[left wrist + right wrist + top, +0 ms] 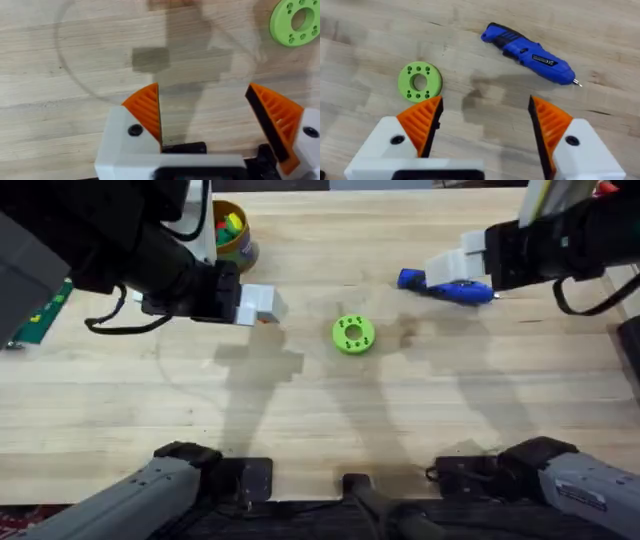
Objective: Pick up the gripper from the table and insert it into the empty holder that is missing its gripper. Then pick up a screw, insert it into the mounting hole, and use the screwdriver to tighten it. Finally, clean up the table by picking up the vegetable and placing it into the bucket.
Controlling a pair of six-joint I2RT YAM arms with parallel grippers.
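Note:
The blue screwdriver (445, 287) lies on the wooden table at the back right, seen closer in the right wrist view (530, 54). My right gripper (445, 266) hovers just above it, open and holding nothing (485, 120). My left gripper (265, 305) hangs at the back left, beside the yellow bucket (238, 242); it is open with bare wood between its orange pads (205, 117). Green, yellow and red bits show inside the bucket; I cannot tell if they are the vegetable. The loose gripper, the holder and the screws are out of view.
A flat green disc with holes (352, 334) lies mid-table, between both grippers (297, 20) (420, 82). A green object (40, 315) sits at the left edge. Bare wood spreads across the front half.

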